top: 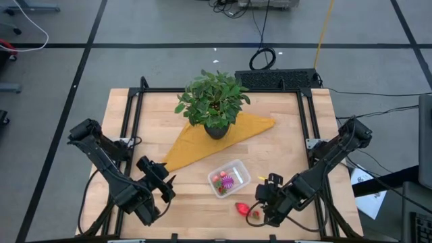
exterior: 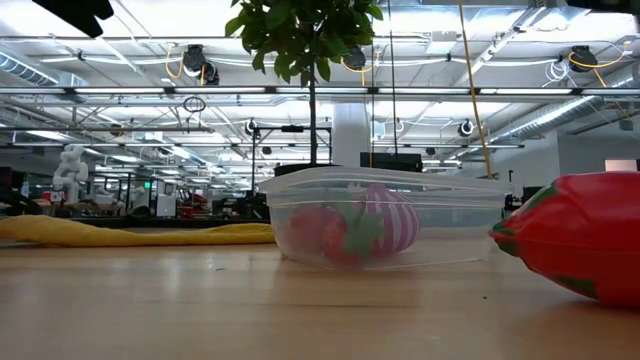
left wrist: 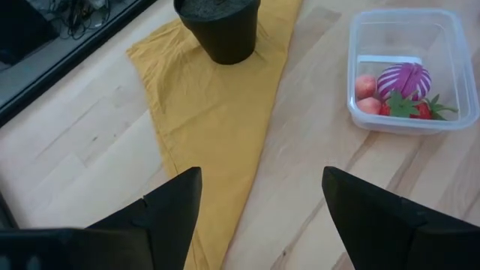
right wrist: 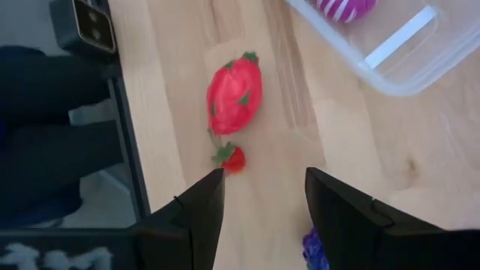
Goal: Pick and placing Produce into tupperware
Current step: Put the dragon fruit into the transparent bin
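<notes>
From above, the clear tupperware [top: 229,177] sits near the front edge of the surface [top: 283,121], in front of the potted plant [top: 213,101] and its yellow cloth [top: 202,142]. It already holds a few produce pieces, red and pink-purple. A large red dragon fruit lies outside it, closer to the front edge, just beside the right pincer [top: 260,210]. The left pincer [top: 164,183] waits toward the front left corner.

At table height, the container shows a striped pink piece [exterior: 388,220] and a red one with green leaves [exterior: 340,235] inside; the big dragon fruit looms at the right, on bare wood.

The left wrist view shows its fingers spread and empty, with peach, purple-striped and red pieces in the container.

In the right wrist view the fingers look apart, and that pincer reads as partly open; nothing is visibly pinched. A small strawberry [right wrist: 232,157] lies next to the dragon fruit, and a purple piece [right wrist: 315,247] lies by one finger. So the job looks partly done, with at least three pieces left.
</notes>
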Robot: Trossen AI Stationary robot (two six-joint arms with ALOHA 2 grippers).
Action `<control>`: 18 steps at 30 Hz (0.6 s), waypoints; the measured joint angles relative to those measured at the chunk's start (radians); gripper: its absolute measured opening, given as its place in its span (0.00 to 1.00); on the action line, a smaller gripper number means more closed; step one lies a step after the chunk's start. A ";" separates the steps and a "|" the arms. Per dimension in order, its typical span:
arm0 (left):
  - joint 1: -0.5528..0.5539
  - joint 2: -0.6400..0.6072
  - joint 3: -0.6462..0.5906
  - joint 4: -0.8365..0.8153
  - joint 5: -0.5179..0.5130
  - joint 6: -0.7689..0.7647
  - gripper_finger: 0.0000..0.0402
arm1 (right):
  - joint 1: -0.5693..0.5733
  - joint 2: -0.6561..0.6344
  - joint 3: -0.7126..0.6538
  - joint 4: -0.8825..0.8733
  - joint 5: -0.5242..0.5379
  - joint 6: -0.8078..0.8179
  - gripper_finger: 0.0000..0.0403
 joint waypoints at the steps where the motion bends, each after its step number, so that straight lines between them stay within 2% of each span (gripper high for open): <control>1: 0.000 0.000 0.000 0.000 0.000 0.000 0.70 | 0.000 0.000 -0.005 -0.002 -0.009 0.000 0.44; 9: 0.000 0.000 0.000 0.000 0.000 0.001 0.70 | 0.000 -0.001 -0.039 0.026 -0.007 -0.035 0.44; 18: 0.000 0.000 0.000 0.000 0.000 0.001 0.70 | 0.000 -0.001 -0.141 0.359 -0.007 -0.136 0.44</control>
